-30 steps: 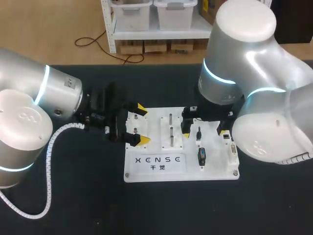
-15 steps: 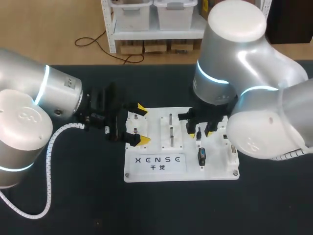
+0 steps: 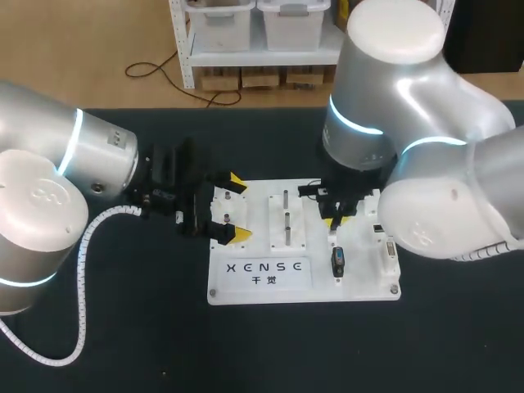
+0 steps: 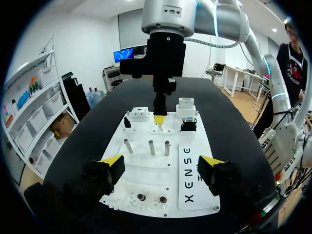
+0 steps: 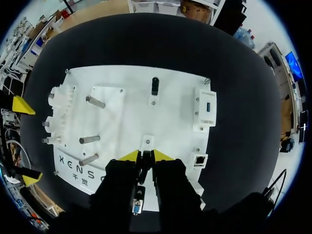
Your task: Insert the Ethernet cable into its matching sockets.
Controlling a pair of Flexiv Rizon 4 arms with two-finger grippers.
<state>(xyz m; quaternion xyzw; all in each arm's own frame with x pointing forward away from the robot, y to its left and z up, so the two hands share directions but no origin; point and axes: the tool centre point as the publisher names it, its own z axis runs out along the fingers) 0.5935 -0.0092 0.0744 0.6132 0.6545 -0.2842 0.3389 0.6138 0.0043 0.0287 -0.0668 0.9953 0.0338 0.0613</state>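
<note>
A white board [image 3: 360,278] lies on the black table. My right gripper [image 3: 334,219] points straight down at the board's right half, right of the metal pegs [image 3: 286,217]. In the right wrist view its yellow tips [image 5: 146,156] stand close together, shut on a slim black Ethernet plug [image 5: 145,161] that stands upright above a small white base [image 5: 146,142]. A socket block [image 5: 200,160] sits at the board's edge beside the gripper, and a second one with a blue port [image 5: 205,107] lies further along. My left gripper [image 3: 229,209] hovers open over the board's left end, holding nothing.
Another black connector [image 3: 337,260] stands on the board just in front of the right gripper. A white fixture [image 5: 58,100] occupies the board's left end between the left fingers [image 4: 112,165]. Black tabletop surrounds the board.
My right arm has swung left over the upright black plug and its fingers have closed from wide apart onto it. The left arm has not moved.
</note>
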